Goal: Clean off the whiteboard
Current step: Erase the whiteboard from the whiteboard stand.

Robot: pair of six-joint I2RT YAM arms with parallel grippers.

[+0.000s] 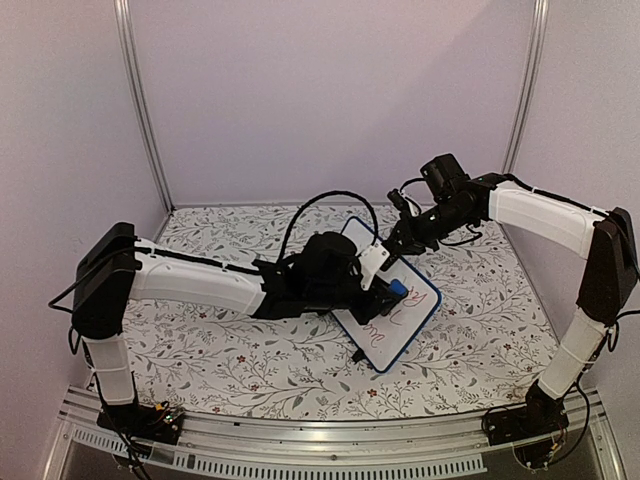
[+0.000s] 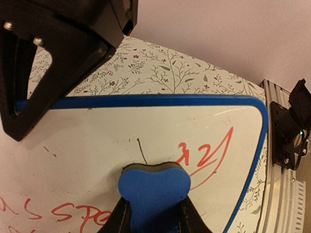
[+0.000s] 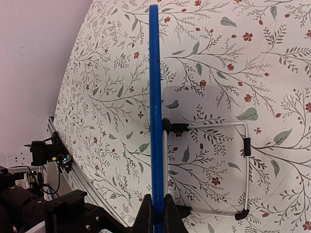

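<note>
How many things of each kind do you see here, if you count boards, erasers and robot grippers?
whiteboard: 1
blue eraser: 1
grippers: 2 (left gripper closed on the blue eraser, right gripper closed on the edge of the whiteboard)
Total: 4
</note>
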